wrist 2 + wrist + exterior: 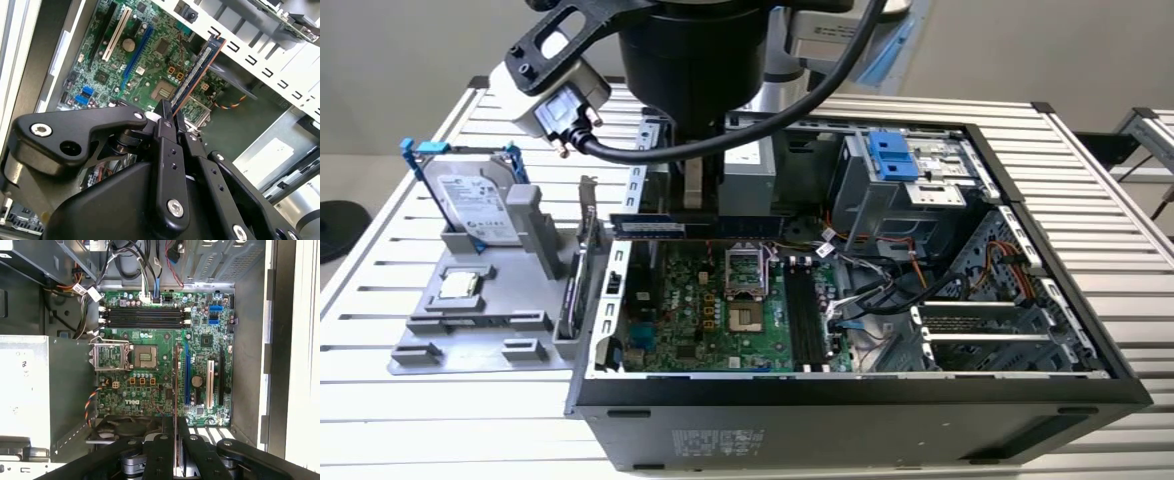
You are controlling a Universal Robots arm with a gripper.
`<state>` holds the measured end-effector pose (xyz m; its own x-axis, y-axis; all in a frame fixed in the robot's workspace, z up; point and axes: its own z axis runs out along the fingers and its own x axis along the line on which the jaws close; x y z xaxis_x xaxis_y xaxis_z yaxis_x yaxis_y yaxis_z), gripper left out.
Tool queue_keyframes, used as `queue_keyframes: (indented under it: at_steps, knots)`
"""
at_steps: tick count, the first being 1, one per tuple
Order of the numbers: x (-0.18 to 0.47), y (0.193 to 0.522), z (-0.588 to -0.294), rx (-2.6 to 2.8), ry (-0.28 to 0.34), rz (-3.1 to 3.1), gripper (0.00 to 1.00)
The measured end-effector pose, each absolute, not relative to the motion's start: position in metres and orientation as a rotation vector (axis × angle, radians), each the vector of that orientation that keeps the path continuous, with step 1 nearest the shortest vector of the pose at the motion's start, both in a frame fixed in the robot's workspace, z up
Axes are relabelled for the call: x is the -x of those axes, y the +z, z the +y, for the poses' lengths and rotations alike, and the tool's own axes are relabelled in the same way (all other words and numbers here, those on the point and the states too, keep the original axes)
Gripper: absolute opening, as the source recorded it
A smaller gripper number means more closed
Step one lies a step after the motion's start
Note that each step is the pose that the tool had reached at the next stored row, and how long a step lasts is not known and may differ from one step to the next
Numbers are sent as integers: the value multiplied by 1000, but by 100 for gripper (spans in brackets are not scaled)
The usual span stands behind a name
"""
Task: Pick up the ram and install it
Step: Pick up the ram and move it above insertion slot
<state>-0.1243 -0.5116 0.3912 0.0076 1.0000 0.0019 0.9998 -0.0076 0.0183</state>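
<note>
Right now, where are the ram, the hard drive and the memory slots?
ram (196,67), second wrist view, middle of the stick
hard drive (460,195), exterior view, its silver face
memory slots (142,317), first wrist view, middle of the black rows

Dark blue ram (197,70) with copper-toned edge, black gripper (171,114), green motherboard (707,300) with blue slot (187,372) and white slot (210,382), silver hard drive (470,200) with blue rails (414,170), white ribbed tabletop (440,420)

Slatted metal table (440,425), pale wall (1067,45)

ram (199,67) | dark blue stick, black chips | gripped by claw (172,114) | above motherboard (150,382)
</note>
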Motion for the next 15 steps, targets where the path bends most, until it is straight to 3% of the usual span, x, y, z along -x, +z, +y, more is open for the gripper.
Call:
queue_keyframes:
  at_steps: [15]
  knots:
    - [121,391,-512,-2221,22,2205,0]
